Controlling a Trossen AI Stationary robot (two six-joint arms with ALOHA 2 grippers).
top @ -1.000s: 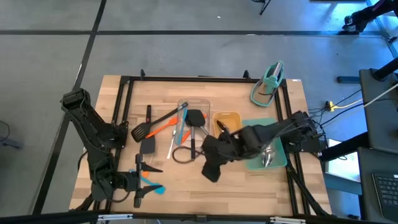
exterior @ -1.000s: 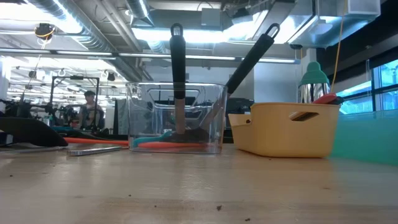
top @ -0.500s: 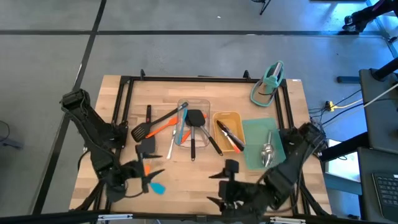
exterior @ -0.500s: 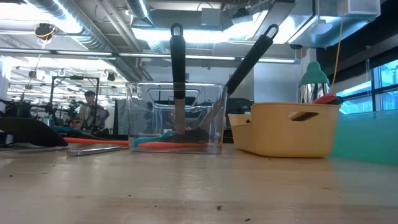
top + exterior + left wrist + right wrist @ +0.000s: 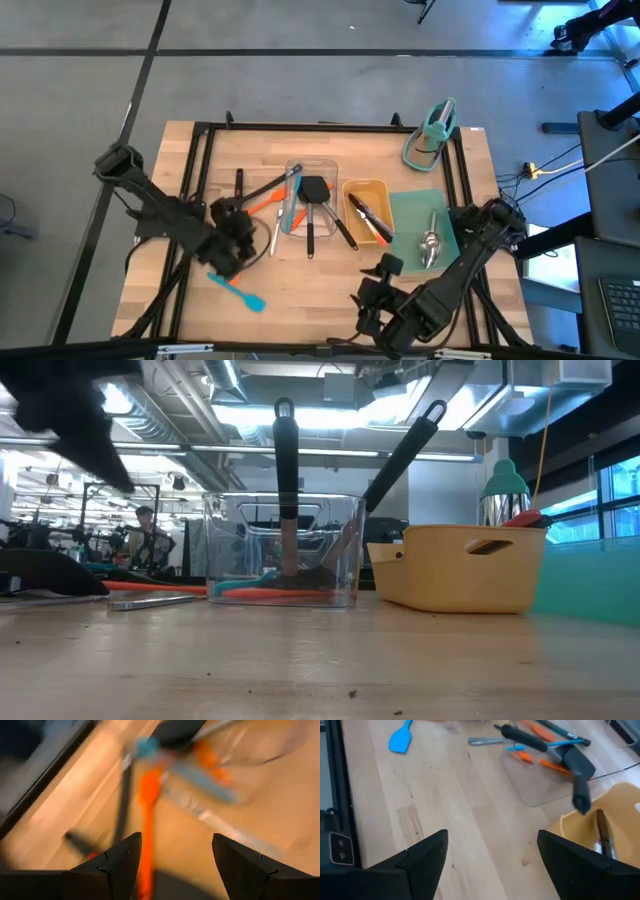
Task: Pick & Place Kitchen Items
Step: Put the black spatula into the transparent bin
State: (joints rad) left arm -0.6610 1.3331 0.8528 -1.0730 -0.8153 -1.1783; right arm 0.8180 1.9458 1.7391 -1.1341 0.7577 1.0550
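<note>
My left gripper [image 5: 238,228] hangs open over the utensils lying left of the clear tray [image 5: 322,168]. In its wrist view an orange spatula [image 5: 148,815] and a black handle [image 5: 123,800] lie on the wood ahead of its open fingers [image 5: 175,865]. My right gripper [image 5: 374,287] hovers open above bare wood near the table's front edge, touching nothing [image 5: 492,865]. A blue spatula [image 5: 236,292] lies flat on the table at front left. Black turners [image 5: 314,190] lean on the clear tray's rim. A steel spoon [image 5: 430,246] lies in the teal tray.
A yellow tray [image 5: 378,186] holding black and orange utensils stands right of the clear tray, with the teal tray [image 5: 405,215] beyond it. A teal stand [image 5: 432,135] sits at the far right. A black frame [image 5: 300,127] runs round the table. Bare wood lies along the front middle.
My left gripper has swung from the front edge, where it stood over the blue spatula, toward the far side and down to the utensils left of the clear tray, turning as it went. My right gripper has swung from the table's middle back to the front edge. The blue spatula stays put.
</note>
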